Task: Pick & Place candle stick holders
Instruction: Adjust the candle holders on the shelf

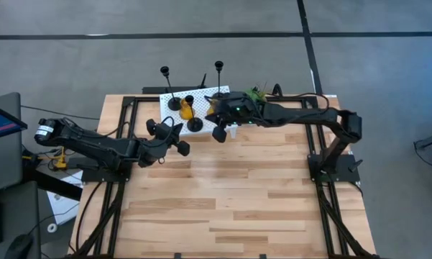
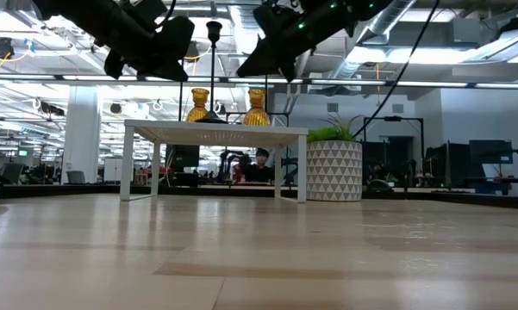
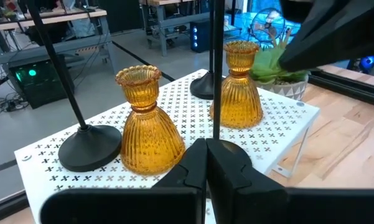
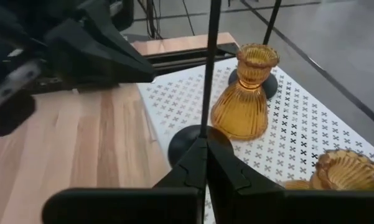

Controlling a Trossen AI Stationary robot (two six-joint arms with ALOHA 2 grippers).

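You are looking at a light butcher-block wooden bench (image 1: 223,194) with dark metal rails along its sides, standing on a grey floor (image 1: 93,57) crossed by dark lines. At the far edge a small white perforated metal stand (image 1: 217,91) is sitting on the bench, patterned with tiny cross-shaped holes. Beside it a white pot with a triangle pattern, holding a green plant (image 2: 333,169), is resting. In the low view the room beyond is showing as a wide open workshop with ceiling lights, desks and monitors, and a person (image 2: 261,165) is sitting behind the stand. No legible writing is showing anywhere.

The candle holders are all standing on the white stand: two ribbed amber glass cone-shaped holders (image 3: 145,124) and (image 3: 238,88), and three black holders with round bases and thin stems, (image 3: 89,147), (image 3: 206,87) and (image 4: 198,140).

The left claw (image 1: 167,137) is hovering over the bench just short of the stand, its fingers pressed together and pinching nothing. The right claw (image 1: 217,119) is hanging at the stand's near edge, its fingers likewise pressed together and empty.
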